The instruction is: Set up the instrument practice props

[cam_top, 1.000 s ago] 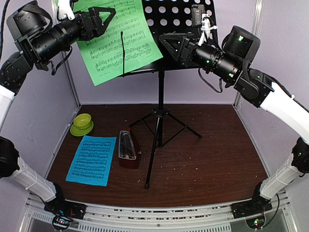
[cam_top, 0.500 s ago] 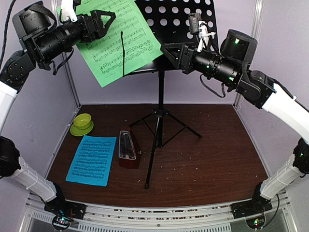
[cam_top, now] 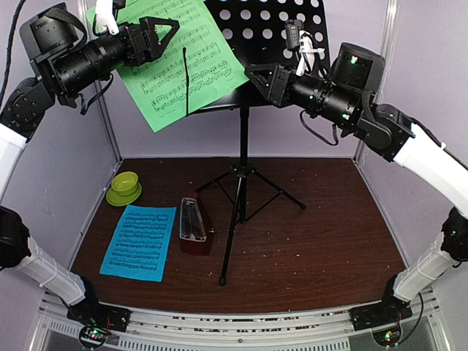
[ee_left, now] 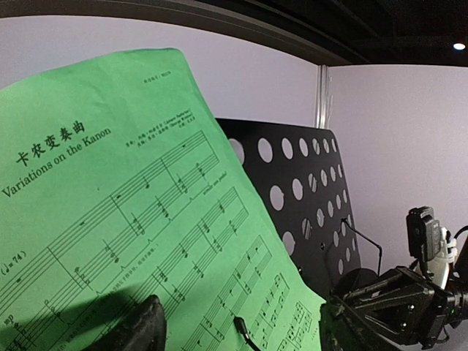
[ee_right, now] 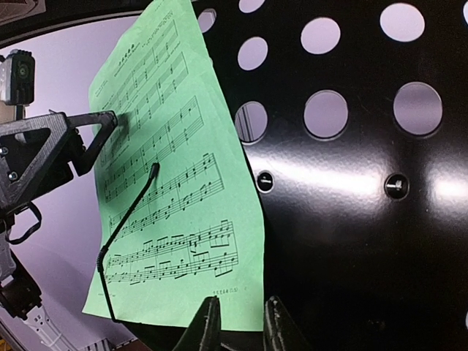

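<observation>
The green sheet (cam_top: pixel 183 58) lies askew on the stand (cam_top: pixel 272 33), long axis leaning left, its top overhanging the stand's left edge. Our left jaws gape wide beside that upper part. Our right jaws, a slit apart and holding nothing we can see, sit just beside its lower right corner, so nearer for squaring it. Blue sheet (cam_top: pixel 139 241) and metronome (cam_top: pixel 194 223) lie on the surface (cam_top: pixel 322 234) below.

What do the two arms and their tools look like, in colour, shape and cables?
The left arm and right arm have white lower links and thick black cylindrical upper links with loose black cables. The left tool and right tool are black, with triangular open-frame fingers. Small green lights glow on the right arm.
</observation>
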{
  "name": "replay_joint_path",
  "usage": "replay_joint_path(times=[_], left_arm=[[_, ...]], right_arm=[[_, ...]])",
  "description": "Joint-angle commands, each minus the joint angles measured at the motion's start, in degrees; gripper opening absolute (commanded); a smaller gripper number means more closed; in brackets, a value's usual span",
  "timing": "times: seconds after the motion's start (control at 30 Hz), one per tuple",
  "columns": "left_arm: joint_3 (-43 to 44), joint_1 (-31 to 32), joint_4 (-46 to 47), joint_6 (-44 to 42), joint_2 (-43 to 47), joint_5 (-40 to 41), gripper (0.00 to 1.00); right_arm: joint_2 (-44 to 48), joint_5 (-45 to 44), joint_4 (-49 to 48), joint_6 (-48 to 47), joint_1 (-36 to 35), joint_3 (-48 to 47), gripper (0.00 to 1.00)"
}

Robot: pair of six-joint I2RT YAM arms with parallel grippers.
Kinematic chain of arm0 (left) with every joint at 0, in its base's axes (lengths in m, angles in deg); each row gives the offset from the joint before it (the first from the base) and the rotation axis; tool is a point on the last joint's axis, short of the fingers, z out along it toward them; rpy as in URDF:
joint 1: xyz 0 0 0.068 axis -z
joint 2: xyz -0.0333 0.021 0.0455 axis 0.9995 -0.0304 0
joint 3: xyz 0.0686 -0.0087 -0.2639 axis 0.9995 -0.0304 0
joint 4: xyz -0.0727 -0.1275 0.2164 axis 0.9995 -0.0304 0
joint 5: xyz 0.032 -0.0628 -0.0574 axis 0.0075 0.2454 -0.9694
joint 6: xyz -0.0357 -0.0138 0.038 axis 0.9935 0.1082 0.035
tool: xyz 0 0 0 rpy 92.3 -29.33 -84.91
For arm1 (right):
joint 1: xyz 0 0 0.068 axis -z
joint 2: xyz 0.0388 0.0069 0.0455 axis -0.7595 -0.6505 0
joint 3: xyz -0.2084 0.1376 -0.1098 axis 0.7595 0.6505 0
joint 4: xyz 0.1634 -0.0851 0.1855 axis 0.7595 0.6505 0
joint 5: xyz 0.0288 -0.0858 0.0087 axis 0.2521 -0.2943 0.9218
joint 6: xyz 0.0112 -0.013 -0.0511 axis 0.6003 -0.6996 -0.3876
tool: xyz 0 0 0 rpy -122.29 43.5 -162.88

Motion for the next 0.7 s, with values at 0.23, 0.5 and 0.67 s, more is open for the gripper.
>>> replay_joint_path(times=[0.23,0.5,0.67], left_arm=[[-3.3,-0.2,3.7,-1.2,2.9,-0.8,0.74],[-4.9,-0.2,4.5,-1.3,4.2,-0.1,0.74],[-6.9,-0.2,5.7,-0.8,6.2,3.7,0.74]], right_arm=[[-2.5,3.4,-0.8,7.4,1.6,-1.6,0.27],[-2.0,4.0,-2.1,8.3,1.7,-1.3,0.00],[-1.1,4.6,-1.9,7.8,1.8,0.2,0.00]])
